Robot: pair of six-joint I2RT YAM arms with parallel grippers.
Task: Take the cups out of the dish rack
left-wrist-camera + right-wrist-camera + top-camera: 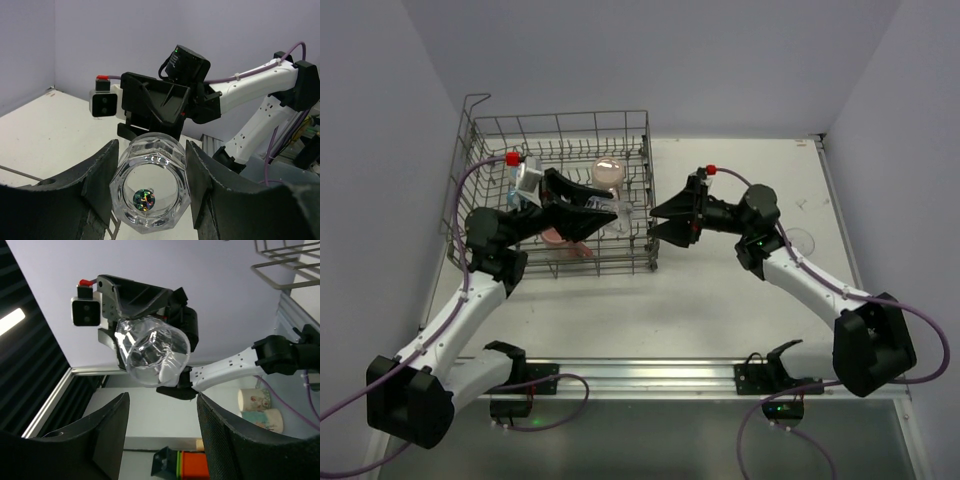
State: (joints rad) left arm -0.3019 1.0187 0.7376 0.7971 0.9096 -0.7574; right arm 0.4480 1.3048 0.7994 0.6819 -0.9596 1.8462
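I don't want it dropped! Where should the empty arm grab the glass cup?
Probably the end of the glass tumbler sticking out past the left end effector, coming head-on from the right: its sides there are bare and the open right end effector faces it.

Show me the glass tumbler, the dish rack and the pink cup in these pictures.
glass tumbler (148, 189): left wrist view, middle of its round end facing the camera.
dish rack (560, 128): top view, on its far wire wall.
pink cup (608, 169): top view, on its rounded upper surface.
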